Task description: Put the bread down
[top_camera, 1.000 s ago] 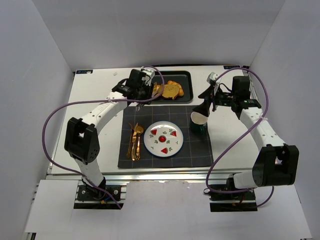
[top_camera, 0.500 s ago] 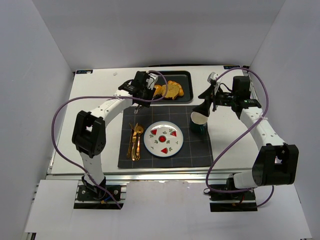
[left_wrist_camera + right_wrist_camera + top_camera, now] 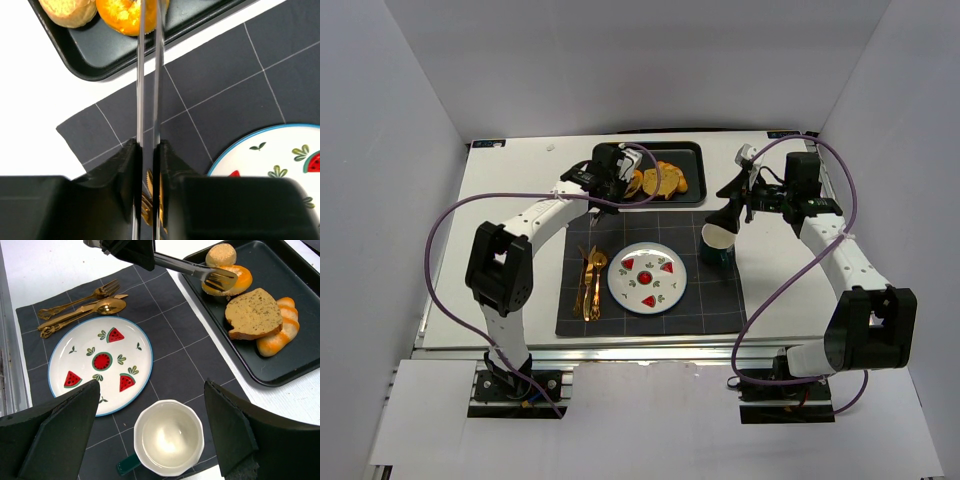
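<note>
Several breads lie in the black tray [image 3: 688, 165]: a round bun [image 3: 221, 254], an orange bun [image 3: 239, 276], a brown slice [image 3: 252, 313] and an orange-white roll [image 3: 280, 332]. My left gripper [image 3: 610, 178] is shut on metal tongs [image 3: 149, 75], and in the left wrist view its fingers clamp the two blades [image 3: 148, 150]. The tong tips [image 3: 220, 280] rest at the orange bun [image 3: 122, 15]; whether they pinch it I cannot tell. The watermelon plate [image 3: 646, 277] is bare on the dark placemat [image 3: 720, 300]. My right gripper [image 3: 152, 435] is open and empty above a cup.
A green cup [image 3: 169, 442] with a white inside stands on the placemat right of the plate. Gold cutlery [image 3: 590, 282] lies left of the plate. The tray sits at the back, just beyond the placemat edge. White walls close in the table.
My left arm has lowered over the tray, bringing the tong tips onto the orange bun. The right arm has not moved.
</note>
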Tool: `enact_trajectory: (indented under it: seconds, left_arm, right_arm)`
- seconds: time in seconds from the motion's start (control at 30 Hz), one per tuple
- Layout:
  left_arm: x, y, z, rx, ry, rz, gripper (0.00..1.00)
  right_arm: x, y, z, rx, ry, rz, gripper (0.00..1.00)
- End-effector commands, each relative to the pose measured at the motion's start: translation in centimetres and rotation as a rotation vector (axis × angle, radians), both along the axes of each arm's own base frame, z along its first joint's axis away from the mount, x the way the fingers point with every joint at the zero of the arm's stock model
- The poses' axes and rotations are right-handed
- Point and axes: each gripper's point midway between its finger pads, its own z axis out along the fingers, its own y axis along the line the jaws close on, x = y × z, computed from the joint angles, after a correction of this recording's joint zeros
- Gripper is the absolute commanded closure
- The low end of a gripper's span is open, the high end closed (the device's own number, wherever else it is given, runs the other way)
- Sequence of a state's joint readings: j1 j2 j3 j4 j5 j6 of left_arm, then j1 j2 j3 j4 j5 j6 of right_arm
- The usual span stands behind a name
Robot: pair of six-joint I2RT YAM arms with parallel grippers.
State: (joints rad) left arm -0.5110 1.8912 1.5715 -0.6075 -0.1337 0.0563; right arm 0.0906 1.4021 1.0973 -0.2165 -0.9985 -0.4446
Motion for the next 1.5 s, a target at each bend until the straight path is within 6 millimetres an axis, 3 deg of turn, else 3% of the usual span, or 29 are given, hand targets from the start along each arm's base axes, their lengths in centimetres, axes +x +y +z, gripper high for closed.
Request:
enact_trajectory:
  seconds: [0.0, 0.13, 0.33, 0.37, 0.47, 0.57, 0.6, 0.63, 0.7, 0.73, 0.8, 0.93, 1.07, 1.13, 1.37, 1.4, 1.47]
  left_arm:
    - [0.2, -0.2, 1.5, -0.004, -0.029, -0.006, 0.81]
    - [0.6, 0.0, 3.8, -0.021, -0.08, 0.013, 0.91]
    - [0.2, -0.2, 8.9, -0.121, -0.176, 0.042, 0.94]
    - [-0.2, -0.2, 10.2, -0.162, -0.19, 0.061, 0.95]
    - [-1.8, -0.7, 11.2, -0.241, -0.176, 0.05, 0.95]
    - [-4.7, -1.1, 11.6, -0.335, -0.125, 0.031, 0.96]
    - [-7.1, -1.4, 12.3, -0.402, -0.096, 0.006, 0.97]
    - [-7.6, -1.5, 10.9, -0.396, -0.06, -0.002, 0.97]
    - [-10.2, -1.4, 11.3, -0.452, -0.026, 0.005, 0.97]
    - [-12.1, -1.8, 9.7, -0.463, 0.04, -0.014, 0.97]
    - [-14.7, -1.6, 8.8, -0.476, 0.109, -0.001, 0.97]
    - [-19.7, -0.9, 8.2, -0.501, 0.205, -0.001, 0.97]
    - [-21.8, -1.4, 7.9, -0.529, 0.245, -0.006, 0.94]
    - [-22.7, -1.6, 6.7, -0.518, 0.282, -0.007, 0.91]
    - [-24.5, -3.3, 4.3, -0.46, 0.348, -0.051, 0.66]
    - [-24.6, -3.4, 3.9, -0.453, 0.359, -0.055, 0.59]
    - [-24.7, -3.6, 3.6, -0.448, 0.372, -0.063, 0.57]
  right_arm:
    - [0.2, 0.0, 1.1, 0.022, -0.024, 0.011, 0.12]
    - [0.0, -0.1, 1.3, 0.024, -0.029, 0.012, 0.12]
    - [-0.2, -0.1, 1.4, 0.028, -0.033, 0.016, 0.12]
    - [-0.2, -0.1, 1.4, 0.028, -0.032, 0.016, 0.12]
    - [-0.2, -0.1, 1.5, 0.029, -0.034, 0.015, 0.12]
    - [-0.3, -0.1, 1.5, 0.029, -0.036, 0.017, 0.12]
    - [-0.2, -0.2, 1.4, 0.028, -0.034, 0.014, 0.11]
    - [-0.2, -0.1, 1.4, 0.028, -0.034, 0.016, 0.12]
    - [-0.2, -0.2, 1.5, 0.029, -0.033, 0.014, 0.12]
    - [-0.2, -0.1, 1.5, 0.03, -0.036, 0.016, 0.12]
    - [-0.2, -0.2, 1.4, 0.03, -0.03, 0.015, 0.12]
    - [-0.2, -0.1, 1.3, 0.035, -0.018, 0.02, 0.12]
    - [-0.1, 0.1, 1.2, 0.045, 0.001, 0.025, 0.12]
    - [0.0, 0.1, 1.4, 0.048, 0.0, 0.027, 0.12]
    - [0.0, 0.0, 1.7, 0.043, -0.011, 0.024, 0.12]
    - [0.1, 0.0, 1.7, 0.041, -0.012, 0.02, 0.12]
    - [0.0, 0.0, 1.7, 0.04, -0.014, 0.02, 0.12]
